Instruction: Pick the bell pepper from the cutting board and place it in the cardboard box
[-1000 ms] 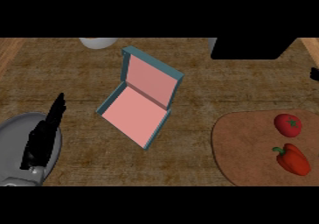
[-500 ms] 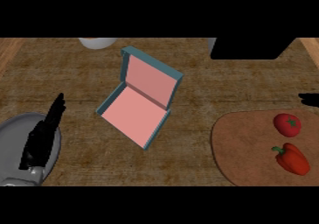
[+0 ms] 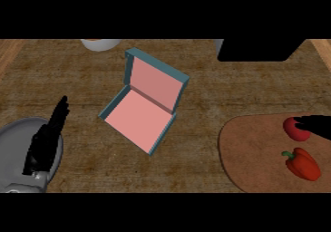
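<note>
The red bell pepper [image 3: 303, 164] lies on the brown cutting board [image 3: 251, 154] at the lower right, green stem pointing up-left. A red tomato [image 3: 296, 130] sits just above it on the board. My right hand [image 3: 319, 127] comes in from the right edge, open, its dark fingertips over the tomato's right side and above the pepper, holding nothing. The cardboard box [image 3: 142, 115] stands open in the middle, pink inside with teal edges, lid tilted up at the back. My left hand [image 3: 46, 138] rests open at the lower left.
A black block [image 3: 258, 50] sits at the counter's back right, and a pale bowl [image 3: 100, 44] at the back edge left of it. Light wooden strips [image 3: 6, 59] border the counter at both sides. Bare counter lies between box and board.
My right hand has come down along the right edge, from near the back of the counter to the cutting board by the tomato. The left hand, box and pepper have not moved.
</note>
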Controlling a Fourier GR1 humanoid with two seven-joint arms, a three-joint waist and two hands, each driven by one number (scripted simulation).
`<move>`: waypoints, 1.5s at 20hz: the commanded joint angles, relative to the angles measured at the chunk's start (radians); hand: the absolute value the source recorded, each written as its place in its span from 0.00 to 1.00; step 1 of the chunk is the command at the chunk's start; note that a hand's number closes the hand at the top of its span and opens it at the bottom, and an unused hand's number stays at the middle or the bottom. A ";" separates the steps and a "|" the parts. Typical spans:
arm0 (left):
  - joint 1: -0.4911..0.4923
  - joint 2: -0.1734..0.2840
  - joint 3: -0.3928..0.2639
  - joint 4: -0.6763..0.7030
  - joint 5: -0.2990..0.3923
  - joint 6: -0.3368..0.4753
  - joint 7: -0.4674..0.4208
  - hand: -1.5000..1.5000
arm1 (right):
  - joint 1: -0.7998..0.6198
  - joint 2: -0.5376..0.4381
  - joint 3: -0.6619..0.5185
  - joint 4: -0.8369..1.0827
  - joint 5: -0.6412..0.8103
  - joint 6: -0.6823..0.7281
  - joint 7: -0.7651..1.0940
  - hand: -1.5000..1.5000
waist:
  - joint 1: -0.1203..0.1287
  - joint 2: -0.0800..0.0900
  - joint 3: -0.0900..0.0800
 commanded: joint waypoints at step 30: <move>0.043 -0.085 0.188 -0.074 -0.119 -0.207 0.037 0.50 | 0.033 0.379 -0.065 0.093 0.454 -0.028 -0.043 0.00 | 0.006 0.001 0.000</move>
